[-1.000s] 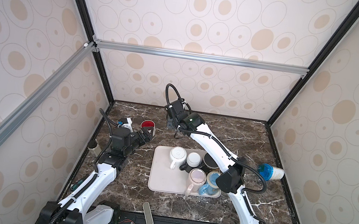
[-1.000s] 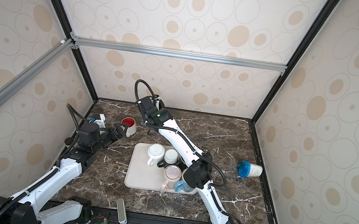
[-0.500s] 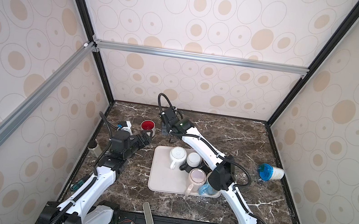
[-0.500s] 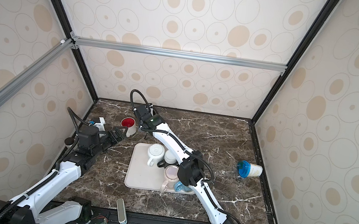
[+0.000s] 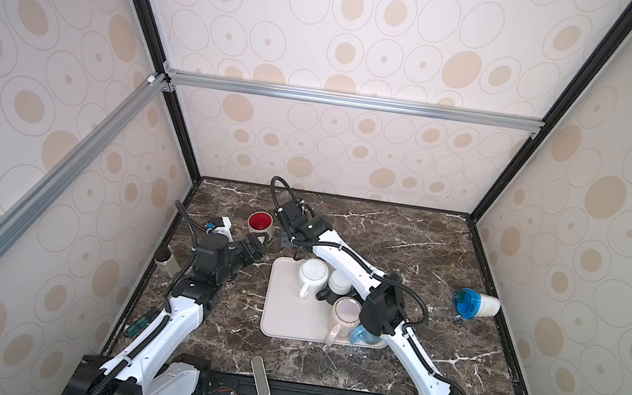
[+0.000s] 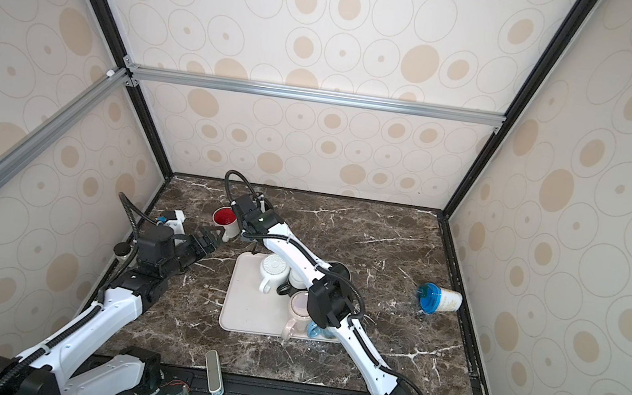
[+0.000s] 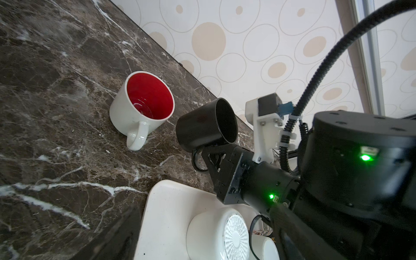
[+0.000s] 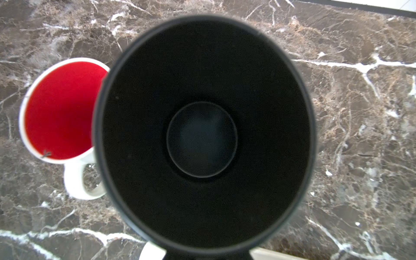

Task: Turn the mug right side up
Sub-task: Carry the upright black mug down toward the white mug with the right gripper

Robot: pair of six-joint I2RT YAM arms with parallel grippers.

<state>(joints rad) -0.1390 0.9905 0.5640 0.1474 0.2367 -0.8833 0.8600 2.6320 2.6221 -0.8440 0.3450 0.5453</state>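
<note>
so the right gripper point(image 7: 208, 155) is clamped tight on the handle of the black mug point(image 7: 206, 126), holding it tilted with the mouth facing its wrist camera, just beside the white mug with the red inside point(image 7: 141, 112), over the marble tabletop point(image 5: 405, 236) beyond the tray point(image 5: 281, 315). The left gripper point(image 5: 255, 247) has its jaws wide apart and empty, near the tray's far corner

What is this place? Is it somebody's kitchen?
Probably not a kitchen: it looks like a robot test booth. A metal frame with spotted panels boxes in a marble-look tabletop, two robot arms work at a tray of mugs, and the right pincer holds a black mug.
</note>
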